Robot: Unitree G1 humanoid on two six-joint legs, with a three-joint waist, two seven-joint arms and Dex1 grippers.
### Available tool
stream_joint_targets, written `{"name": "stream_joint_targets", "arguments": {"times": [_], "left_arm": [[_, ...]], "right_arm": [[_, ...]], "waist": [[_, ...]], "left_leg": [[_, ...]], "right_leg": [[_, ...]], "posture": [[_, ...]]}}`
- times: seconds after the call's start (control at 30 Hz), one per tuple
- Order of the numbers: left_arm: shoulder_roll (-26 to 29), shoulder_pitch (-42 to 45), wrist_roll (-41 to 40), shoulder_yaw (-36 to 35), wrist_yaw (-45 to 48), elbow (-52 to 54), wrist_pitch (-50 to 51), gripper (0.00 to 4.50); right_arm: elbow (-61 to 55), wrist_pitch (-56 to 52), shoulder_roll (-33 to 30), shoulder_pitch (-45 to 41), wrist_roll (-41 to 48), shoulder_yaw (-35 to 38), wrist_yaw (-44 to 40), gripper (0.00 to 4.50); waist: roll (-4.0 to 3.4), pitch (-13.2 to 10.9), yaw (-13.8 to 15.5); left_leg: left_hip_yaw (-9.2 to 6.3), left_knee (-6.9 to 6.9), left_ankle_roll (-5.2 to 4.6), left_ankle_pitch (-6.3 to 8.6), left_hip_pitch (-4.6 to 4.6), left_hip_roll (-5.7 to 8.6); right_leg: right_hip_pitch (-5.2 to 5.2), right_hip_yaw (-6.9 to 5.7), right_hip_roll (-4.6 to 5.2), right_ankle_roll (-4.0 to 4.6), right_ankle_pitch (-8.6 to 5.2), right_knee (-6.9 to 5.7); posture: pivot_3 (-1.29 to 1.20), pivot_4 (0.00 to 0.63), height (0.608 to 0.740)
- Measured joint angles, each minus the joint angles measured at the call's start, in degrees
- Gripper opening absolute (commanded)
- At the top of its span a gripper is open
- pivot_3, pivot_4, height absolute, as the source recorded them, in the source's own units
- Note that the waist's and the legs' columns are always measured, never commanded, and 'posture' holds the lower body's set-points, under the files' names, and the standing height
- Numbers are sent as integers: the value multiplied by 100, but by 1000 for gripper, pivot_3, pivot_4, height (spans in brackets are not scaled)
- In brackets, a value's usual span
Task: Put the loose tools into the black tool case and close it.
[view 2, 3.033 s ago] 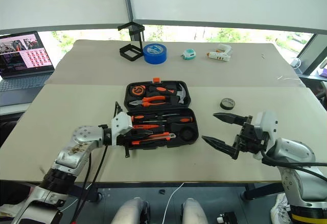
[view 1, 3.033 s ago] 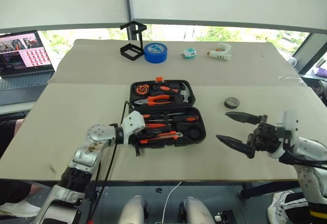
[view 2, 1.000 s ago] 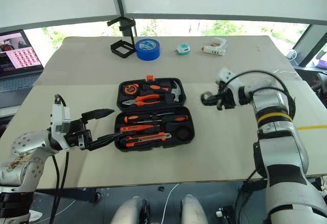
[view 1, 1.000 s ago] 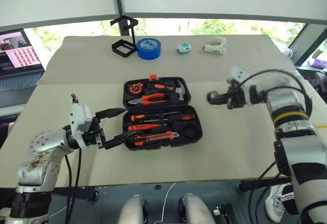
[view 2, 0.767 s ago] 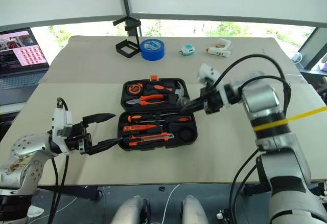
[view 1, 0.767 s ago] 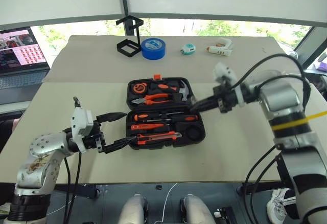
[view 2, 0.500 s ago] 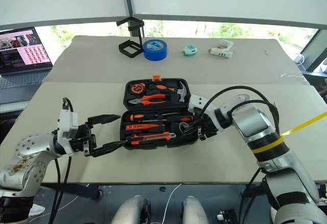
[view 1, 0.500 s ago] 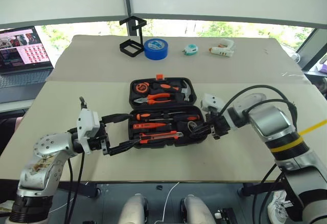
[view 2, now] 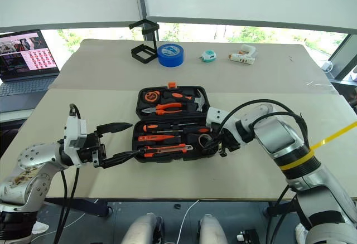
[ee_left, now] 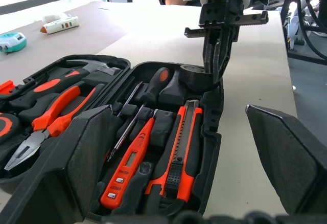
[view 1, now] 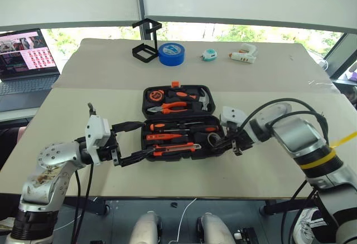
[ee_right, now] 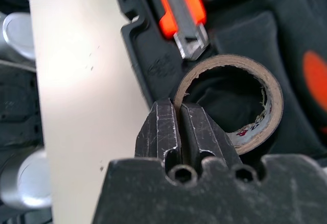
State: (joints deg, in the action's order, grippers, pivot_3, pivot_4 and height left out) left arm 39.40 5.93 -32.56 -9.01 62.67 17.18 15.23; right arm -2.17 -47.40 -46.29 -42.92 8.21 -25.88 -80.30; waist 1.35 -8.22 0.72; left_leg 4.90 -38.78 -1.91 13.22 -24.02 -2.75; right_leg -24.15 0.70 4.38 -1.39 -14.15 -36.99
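Your left gripper [view 1: 129, 142] hangs spread and empty at the near left edge of the case [view 1: 179, 125]; swing it inward carelessly and a finger could catch the knife [ee_left: 182, 155] or the screwdrivers [view 1: 177, 127] already seated there. Farther over, your right gripper [ee_right: 179, 127] is clenched on the wall of the tape roll [ee_right: 240, 99], holding it over the round recess at the case's right end. Let go while it sits tilted and, I'd judge, it perches on the rim, blocking the lid.
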Motion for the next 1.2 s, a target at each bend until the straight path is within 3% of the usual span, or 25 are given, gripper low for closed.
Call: {"name": "stream_joint_targets", "arguments": {"times": [0.17,0.2,0.5,0.53,0.6,0.7,0.73,0.8,0.83,0.9,1.13,1.2], "left_arm": [[0,-2,2,0,-69,5,0,4500],[0,-3,2,0,-80,5,0,4500],[-1,-54,5,-11,-210,83,0,4500],[-8,-54,-1,-23,-278,94,9,4500],[10,-66,11,-65,-420,106,111,4500],[195,-66,89,-158,-750,71,537,4500],[194,-44,89,-194,-833,33,609,4242],[193,144,215,-353,-1298,-403,850,3826],[193,247,305,-440,-1568,-673,1008,3437],[175,412,366,-504,-1912,-1002,1199,2697],[-195,1172,773,9,-2317,-1854,1512,115],[-331,1316,813,218,-2241,-2113,1523,0]], "right_arm": [[21,-70,-20,-65,4,-81,-92,59],[53,-63,-18,-83,-2,-95,-97,775],[209,-53,-26,-175,242,-234,-495,3608],[211,-34,-111,-181,372,-234,-679,4166],[212,-4,-306,-183,679,-191,-830,4438],[352,147,-378,-182,1365,454,-863,4438],[482,230,-357,-199,1425,620,-859,4480],[1193,579,-189,-325,1515,1122,-766,3917],[1619,868,-79,-339,1511,1376,-624,3808],[2224,1477,104,-347,1372,1611,-346,3114],[4170,4535,1205,-386,181,1765,1430,741],[4588,5089,1411,-490,-63,1756,1737,44]], "waist": [[0,0,-1],[0,0,-1],[4,-3,-20],[4,-3,-20],[4,-4,-11],[7,-7,-17],[7,-7,-17],[9,-8,-18],[9,-8,-21],[15,-11,-22],[17,-12,-49],[18,-13,-64]], "left_leg": [[-2,3,-3,2,-2,-1],[-1,3,-3,2,-3,-1],[0,2,-4,2,-5,-3],[0,3,-4,2,-5,-3],[-1,1,-4,2,-7,-3],[-2,1,-4,2,-4,-4],[-2,2,-4,2,-1,-4],[-1,2,-4,2,3,-4],[-1,4,-4,2,8,-6],[4,5,-4,2,5,-5],[40,4,7,-5,-9,1],[42,4,9,-6,-14,1]], "right_leg": [[-4,0,-2,0,0,1],[-4,0,-2,0,0,2],[-10,3,-4,0,0,-1],[-11,3,-4,0,0,-1],[-10,1,-2,0,0,0],[-7,2,-3,-1,1,0],[-4,3,-3,-1,1,0],[-4,3,-8,2,3,-1],[2,2,-10,2,3,-2],[-2,3,-9,1,3,-1],[-13,6,-6,-6,7,-4],[-17,6,-5,-6,8,-4]], "posture": [[0,150,740],[0,150,740],[0,150,740],[0,150,740],[0,150,740],[0,150,740],[0,150,740],[0,150,740],[0,150,740],[0,150,740],[0,150,740],[0,150,740]]}}
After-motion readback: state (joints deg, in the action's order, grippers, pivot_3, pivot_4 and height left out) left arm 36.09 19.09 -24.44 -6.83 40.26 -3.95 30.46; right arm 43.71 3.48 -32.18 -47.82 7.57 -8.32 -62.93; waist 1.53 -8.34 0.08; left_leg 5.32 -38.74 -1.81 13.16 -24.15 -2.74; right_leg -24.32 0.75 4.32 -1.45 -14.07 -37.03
